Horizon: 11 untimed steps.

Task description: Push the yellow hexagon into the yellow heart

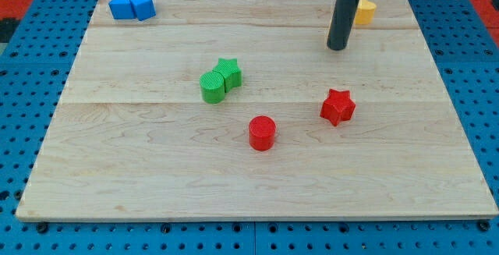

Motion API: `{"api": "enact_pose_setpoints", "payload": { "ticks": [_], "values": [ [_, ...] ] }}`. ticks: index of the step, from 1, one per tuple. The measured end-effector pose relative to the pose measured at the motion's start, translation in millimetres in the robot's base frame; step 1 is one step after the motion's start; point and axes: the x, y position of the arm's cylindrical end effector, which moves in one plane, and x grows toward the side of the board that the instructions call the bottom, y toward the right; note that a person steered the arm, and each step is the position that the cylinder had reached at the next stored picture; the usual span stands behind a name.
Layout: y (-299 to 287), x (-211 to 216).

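One yellow block (364, 10) lies near the top right of the wooden board (156, 161), partly hidden behind my rod. I cannot tell whether it is the hexagon or the heart. No second yellow block shows; one may be hidden behind the rod. My tip (337, 48) rests on the board just below and left of the yellow block, a short way from it.
Two blue blocks (131, 6) touch each other at the top left corner. A green cylinder (211, 86) touches a green star (229, 72) near the middle. A red cylinder (262, 132) and a red star (337, 106) lie below my tip.
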Motion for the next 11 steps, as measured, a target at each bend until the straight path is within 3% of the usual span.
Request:
{"api": "enact_pose_setpoints", "payload": {
  "ticks": [1,6,11],
  "values": [
    [-4.7,-29.3],
    [-24.2,-30.7],
    [4.7,-28.1]
  ]
}}
